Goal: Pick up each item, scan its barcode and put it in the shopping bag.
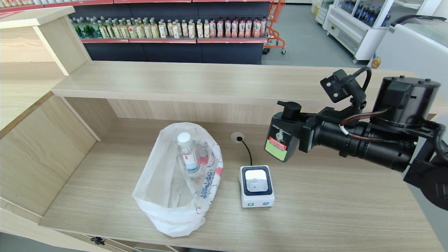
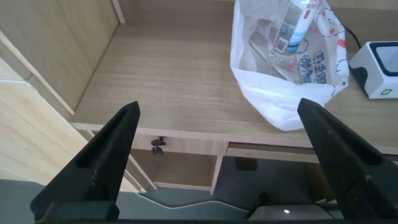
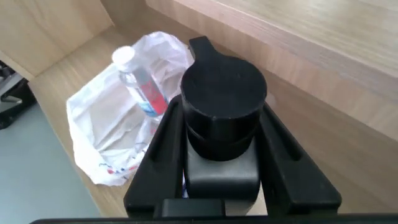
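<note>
My right gripper (image 1: 303, 135) is shut on a black bottle (image 1: 282, 139) with a black cap and a green and red label. It holds the bottle in the air above the counter, behind and to the right of the white barcode scanner (image 1: 256, 186). In the right wrist view the bottle (image 3: 222, 93) sits between the fingers of the right gripper (image 3: 221, 158). A white shopping bag (image 1: 175, 199) stands open left of the scanner with a clear water bottle (image 1: 187, 154) inside. My left gripper (image 2: 217, 162) is open, held above the counter's height at its front edge, apart from the bag (image 2: 280, 93).
The scanner's black cable (image 1: 247, 151) runs back to a grommet (image 1: 238, 136) in the wooden counter (image 1: 332, 196). A raised ledge (image 1: 192, 80) runs along the back and a wooden side wall (image 1: 42, 154) closes the left. Drink shelves (image 1: 168, 29) stand beyond.
</note>
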`<state>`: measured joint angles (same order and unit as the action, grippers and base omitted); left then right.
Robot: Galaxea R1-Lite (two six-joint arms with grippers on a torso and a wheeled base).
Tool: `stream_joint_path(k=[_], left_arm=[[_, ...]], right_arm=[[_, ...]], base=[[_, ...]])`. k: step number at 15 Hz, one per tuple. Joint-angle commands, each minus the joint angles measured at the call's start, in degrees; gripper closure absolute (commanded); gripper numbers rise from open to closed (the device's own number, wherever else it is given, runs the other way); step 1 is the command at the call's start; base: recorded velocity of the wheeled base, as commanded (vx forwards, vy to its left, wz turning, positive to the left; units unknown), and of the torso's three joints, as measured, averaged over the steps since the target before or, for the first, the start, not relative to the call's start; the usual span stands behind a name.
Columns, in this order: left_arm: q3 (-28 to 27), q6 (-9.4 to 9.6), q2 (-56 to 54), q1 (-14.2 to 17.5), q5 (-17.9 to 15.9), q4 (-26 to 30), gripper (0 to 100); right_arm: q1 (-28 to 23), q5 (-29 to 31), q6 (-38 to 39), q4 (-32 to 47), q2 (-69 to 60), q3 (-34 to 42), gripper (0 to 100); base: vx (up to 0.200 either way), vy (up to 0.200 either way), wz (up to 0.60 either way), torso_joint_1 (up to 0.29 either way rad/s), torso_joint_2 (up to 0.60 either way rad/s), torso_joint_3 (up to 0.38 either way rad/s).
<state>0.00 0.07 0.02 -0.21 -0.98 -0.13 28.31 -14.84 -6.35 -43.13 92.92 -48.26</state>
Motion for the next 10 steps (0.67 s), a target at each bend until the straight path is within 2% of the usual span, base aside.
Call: stream_joint_path(k=[1, 3, 7, 10], left_arm=[[0.0, 0.01, 0.06, 0.03, 0.01, -0.04, 0], [0.0, 0.01, 0.06, 0.03, 0.01, -0.04, 0], [0.0, -0.07, 0.06, 0.03, 0.01, -0.04, 0], [0.0, -0.07, 0.06, 0.03, 0.01, -0.04, 0]], right_arm=[[1.22, -0.02, -0.15, 0.24, -1.6, 0.71, 100], [3.16, -0.02, -0.77, 0.24, -0.9, 0.98, 100], [3.86, -1.42, -2.53, -0.02, 3.32, 1.86, 100], [4.21, -2.57, -2.79, -0.29, 7.63, 2.91, 100]], base=[[0.0, 0.2, 0.0, -0.012, 0.0, -0.002], [0.0, 0.2, 0.0, -0.005, 0.0, 0.014], [0.0, 0.2, 0.0, -0.001, 0.0, 0.002], [0.0, 0.0, 0.0, 0.0, 0.0, 0.0]])
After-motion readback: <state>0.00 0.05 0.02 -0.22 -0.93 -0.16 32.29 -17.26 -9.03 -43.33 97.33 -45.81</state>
